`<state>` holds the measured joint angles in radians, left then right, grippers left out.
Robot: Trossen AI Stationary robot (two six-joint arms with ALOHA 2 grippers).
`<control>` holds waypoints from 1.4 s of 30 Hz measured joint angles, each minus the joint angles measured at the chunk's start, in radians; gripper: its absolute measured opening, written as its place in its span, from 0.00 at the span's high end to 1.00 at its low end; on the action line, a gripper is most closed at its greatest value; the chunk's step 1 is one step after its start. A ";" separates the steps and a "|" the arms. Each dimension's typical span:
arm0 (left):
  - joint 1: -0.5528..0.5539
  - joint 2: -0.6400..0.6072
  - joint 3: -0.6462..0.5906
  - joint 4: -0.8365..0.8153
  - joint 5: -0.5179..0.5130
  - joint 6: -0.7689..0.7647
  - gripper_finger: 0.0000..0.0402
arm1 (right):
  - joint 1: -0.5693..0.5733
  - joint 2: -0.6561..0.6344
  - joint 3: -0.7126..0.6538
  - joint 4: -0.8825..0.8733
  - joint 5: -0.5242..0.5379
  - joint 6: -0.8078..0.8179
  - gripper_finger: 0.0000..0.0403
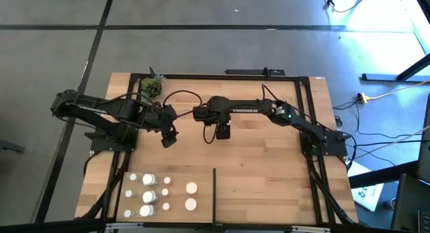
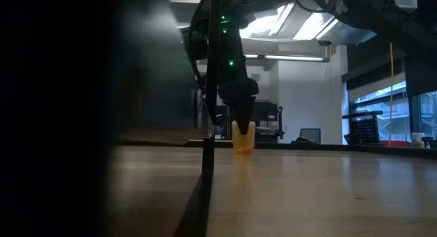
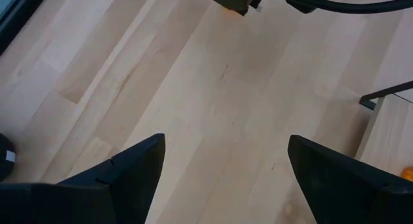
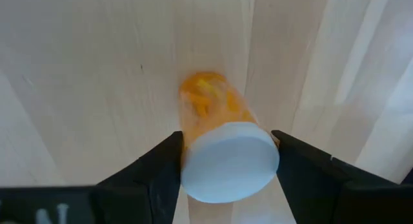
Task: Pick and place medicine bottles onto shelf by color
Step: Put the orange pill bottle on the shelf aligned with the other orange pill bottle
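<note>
Right wrist view shows the orange bottle (image 4: 216, 121) standing upright on the light-wood table (image 4: 77, 88), its long axis vertical and its white cap (image 4: 230, 162) toward the camera, with the right gripper (image 4: 227, 162) opening around it, a dark finger at each side of the cap. The low view confirms the bottle (image 2: 243, 138) stands with its base on the wood, the right gripper (image 2: 243, 124) coming straight down onto it from above; the high view hides the bottle under that gripper (image 1: 222, 132). The high view shows the other medicine bottles (image 1: 149, 195), grouped left of the black divider strip (image 1: 213, 193) at the near edge, well apart from both arms, and a small potted plant (image 1: 152, 86) at the far edge. The right arm reaches from the right side toward the table's middle, wrist bent downward. The left gripper (image 1: 168, 139) hovers just beside it, its fingers (image 3: 129, 169) spread wide over bare wood.
</note>
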<state>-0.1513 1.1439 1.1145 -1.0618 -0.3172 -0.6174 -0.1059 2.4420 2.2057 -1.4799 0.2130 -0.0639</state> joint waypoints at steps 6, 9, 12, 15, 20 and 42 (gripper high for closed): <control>0.000 0.000 0.000 0.000 0.000 0.001 0.20 | -0.001 0.007 -0.004 0.015 -0.009 -0.020 0.37; 0.000 0.000 0.000 0.000 0.000 0.001 0.20 | 0.000 0.009 -0.006 0.019 -0.006 -0.022 0.34; 0.000 0.000 0.000 0.000 0.000 0.001 0.20 | 0.000 0.006 -0.003 0.024 -0.008 -0.024 0.32; 0.000 0.000 0.000 0.000 0.000 0.001 0.20 | 0.000 0.006 0.013 0.012 -0.009 -0.024 0.32; 0.000 0.000 0.000 0.000 0.000 0.001 0.20 | 0.000 0.006 0.066 -0.006 -0.008 -0.024 0.32; -0.001 0.000 0.000 0.018 -0.010 0.044 0.20 | 0.003 -0.291 0.136 -0.088 -0.005 -0.037 0.32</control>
<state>-0.1519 1.1442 1.1145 -1.0440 -0.3271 -0.5735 -0.1024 2.1515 2.3413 -1.5677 0.2080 -0.1010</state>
